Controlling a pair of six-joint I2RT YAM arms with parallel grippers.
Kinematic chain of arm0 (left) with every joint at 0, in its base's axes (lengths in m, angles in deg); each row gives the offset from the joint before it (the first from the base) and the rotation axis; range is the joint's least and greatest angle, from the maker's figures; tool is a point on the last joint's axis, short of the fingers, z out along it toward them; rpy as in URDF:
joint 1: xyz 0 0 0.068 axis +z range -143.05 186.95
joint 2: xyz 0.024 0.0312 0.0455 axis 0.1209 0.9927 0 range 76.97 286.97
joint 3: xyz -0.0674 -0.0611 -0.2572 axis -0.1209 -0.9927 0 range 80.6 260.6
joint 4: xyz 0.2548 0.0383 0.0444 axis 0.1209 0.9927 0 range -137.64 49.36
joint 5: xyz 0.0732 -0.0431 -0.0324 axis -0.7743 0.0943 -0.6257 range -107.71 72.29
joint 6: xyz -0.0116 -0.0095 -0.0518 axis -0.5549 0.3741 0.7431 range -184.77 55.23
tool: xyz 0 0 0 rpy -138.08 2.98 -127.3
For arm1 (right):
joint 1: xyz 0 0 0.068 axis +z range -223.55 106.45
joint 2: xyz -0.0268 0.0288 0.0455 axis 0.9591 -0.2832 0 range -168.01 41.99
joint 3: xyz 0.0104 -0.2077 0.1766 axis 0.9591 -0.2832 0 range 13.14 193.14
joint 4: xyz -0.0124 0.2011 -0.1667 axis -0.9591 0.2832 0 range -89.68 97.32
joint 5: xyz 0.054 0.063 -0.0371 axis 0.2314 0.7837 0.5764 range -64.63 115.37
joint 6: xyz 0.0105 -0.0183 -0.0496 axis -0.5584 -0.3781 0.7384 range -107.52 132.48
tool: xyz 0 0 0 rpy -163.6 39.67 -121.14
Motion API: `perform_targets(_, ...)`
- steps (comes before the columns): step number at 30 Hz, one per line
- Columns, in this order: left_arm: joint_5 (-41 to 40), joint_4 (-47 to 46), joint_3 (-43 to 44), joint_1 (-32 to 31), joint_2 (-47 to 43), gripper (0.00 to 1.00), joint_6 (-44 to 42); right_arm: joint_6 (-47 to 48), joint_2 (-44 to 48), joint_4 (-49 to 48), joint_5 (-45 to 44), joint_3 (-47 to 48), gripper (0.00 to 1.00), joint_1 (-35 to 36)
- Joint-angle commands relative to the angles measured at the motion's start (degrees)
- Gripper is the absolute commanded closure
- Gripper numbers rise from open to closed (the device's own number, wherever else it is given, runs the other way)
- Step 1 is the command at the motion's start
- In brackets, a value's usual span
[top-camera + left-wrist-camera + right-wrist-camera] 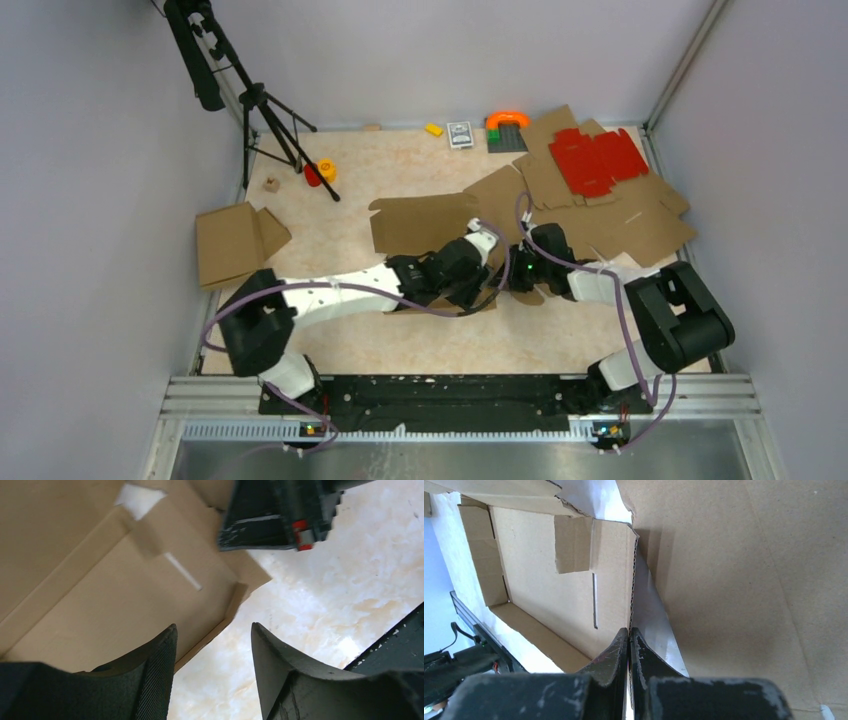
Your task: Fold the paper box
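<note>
Table: pale marbled top (420, 340) between grey walls; you are working at its middle, close in front of the arm bases
Right gripper (629, 636): fingers pressed together on a thin upright wall of the box (544, 580); the corrugated edge runs straight down into the pinch
Why the pinch: by my reading, you hold that wall so that it stands on its crease while the other arm is free
Left gripper (212, 635): fingers (155, 675) apart, gripping nothing; between them show only the box's low rim and bare table
Why the gap: it is moving just over a corner of the box, beside the right gripper, probably to take or push the next flap
Box: middle of the table, under the two grippers; a base panel with low walls partly raised, a slot cut in its floor, one broad panel spreading toward the back
Progress: early to midway, as I judge it; walls not yet locked
Risk: if you let go on the right, that wall may spring flat
Arms: both reach inward and meet over the box, wrists near each other
Around: red sheet (598, 160) on a loose cardboard pile (640, 225) at back right, another cardboard piece (235, 240) at the left edge, tripod (265, 110) at back left, the pile reaching right up to your work, the rest well apart from it
</note>
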Motion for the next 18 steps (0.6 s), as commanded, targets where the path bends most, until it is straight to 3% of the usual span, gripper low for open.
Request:
perform_targets(1,3.55,-4.68,5.87,-2.42,6.29,0.43,-2.90,1.04,2.72,-0.34,-0.25,-0.01,1.00,0.83)
perform_targets(6,4.76,-1.83,11.77,-3.14,12.38,0.43,-1.73,1.33,6.12,-4.26,-0.12,-2.60,1.00,0.83)
perform_targets(18,0.57,3.94,14.46,-3.14,16.77,0.51,1.20,2.95,5.83,-3.87,-1.22,-2.51,1.00,0.80)
